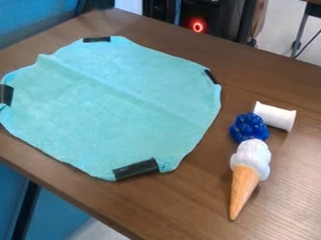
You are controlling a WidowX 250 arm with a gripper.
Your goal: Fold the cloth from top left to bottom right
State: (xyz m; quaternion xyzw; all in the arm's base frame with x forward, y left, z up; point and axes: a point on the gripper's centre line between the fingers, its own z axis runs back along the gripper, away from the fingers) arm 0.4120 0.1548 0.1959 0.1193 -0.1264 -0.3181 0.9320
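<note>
A light turquoise cloth [117,105] lies spread out on the left and middle of the brown table, with a faint crease running from its upper left toward its right side. Black tape pieces mark its corners: one at the top [97,39], one at the right [210,76], one at the left [4,94] and one at the bottom [136,169]. The cloth's left edge is slightly ruffled.
To the right of the cloth, a toy ice cream cone [244,188] lies below a blue bumpy object [249,128] and a white cylinder [276,116]. The wooden table [192,213] has its front edge running diagonally at lower left.
</note>
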